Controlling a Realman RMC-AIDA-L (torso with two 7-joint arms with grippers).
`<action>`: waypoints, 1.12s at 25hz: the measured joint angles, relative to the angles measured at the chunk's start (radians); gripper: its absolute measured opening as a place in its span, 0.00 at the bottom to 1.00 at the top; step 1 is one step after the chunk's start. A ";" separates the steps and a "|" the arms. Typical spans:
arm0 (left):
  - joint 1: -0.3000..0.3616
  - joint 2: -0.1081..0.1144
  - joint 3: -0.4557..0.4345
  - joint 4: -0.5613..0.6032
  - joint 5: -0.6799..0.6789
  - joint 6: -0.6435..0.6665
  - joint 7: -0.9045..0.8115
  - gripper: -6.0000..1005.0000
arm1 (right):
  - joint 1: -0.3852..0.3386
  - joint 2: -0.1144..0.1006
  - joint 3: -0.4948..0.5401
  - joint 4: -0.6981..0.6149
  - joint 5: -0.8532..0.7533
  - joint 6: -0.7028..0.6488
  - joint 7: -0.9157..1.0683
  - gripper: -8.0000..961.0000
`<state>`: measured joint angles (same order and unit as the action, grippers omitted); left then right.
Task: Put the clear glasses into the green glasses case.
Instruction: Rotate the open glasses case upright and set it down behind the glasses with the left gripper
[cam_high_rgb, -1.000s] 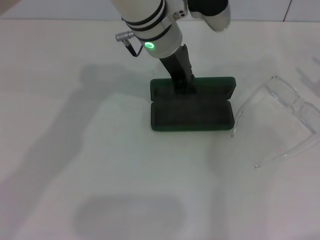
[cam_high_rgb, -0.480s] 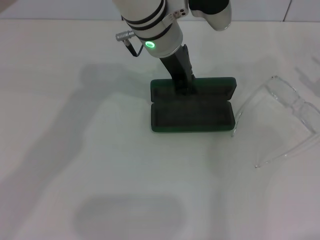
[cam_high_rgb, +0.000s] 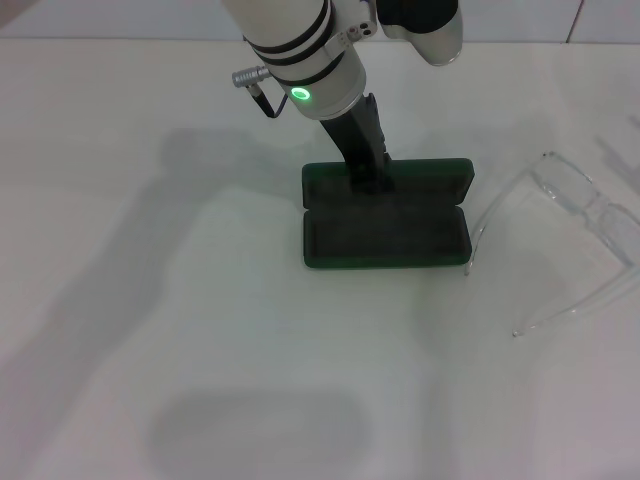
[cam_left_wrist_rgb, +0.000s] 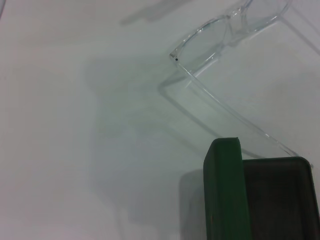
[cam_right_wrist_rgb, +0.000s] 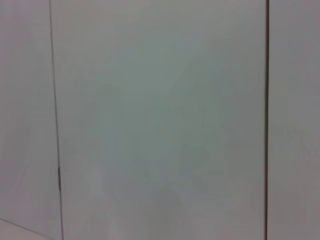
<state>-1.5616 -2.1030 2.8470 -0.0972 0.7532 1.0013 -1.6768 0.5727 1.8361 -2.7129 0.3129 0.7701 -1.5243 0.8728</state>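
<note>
Lying open, unlabelled: green glasses case (cam_high_rgb: 386, 228)

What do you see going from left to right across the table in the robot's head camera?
Bare white table → open green glasses case, with the left hand reaching into it → clear glasses, lying unfolded beside the case.

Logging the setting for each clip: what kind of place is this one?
Probably a lab or test bench, not a home: a bare white table, only the open green glasses case and the clear glasses laid out, the left gripper at the case, and plain pale panelled wall.
</note>
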 joint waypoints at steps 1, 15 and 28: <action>0.000 0.000 0.000 0.000 0.000 0.000 0.000 0.22 | -0.001 0.000 0.000 0.000 0.000 -0.002 0.000 0.64; 0.002 0.002 0.000 0.025 0.000 0.013 -0.014 0.33 | -0.016 0.005 -0.001 0.012 0.014 -0.027 0.000 0.64; -0.012 0.006 0.000 0.017 -0.009 0.071 -0.012 0.38 | -0.034 0.008 -0.001 0.012 0.021 -0.043 0.000 0.64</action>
<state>-1.5733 -2.0967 2.8471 -0.0797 0.7440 1.0725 -1.6885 0.5385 1.8437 -2.7136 0.3252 0.7909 -1.5677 0.8728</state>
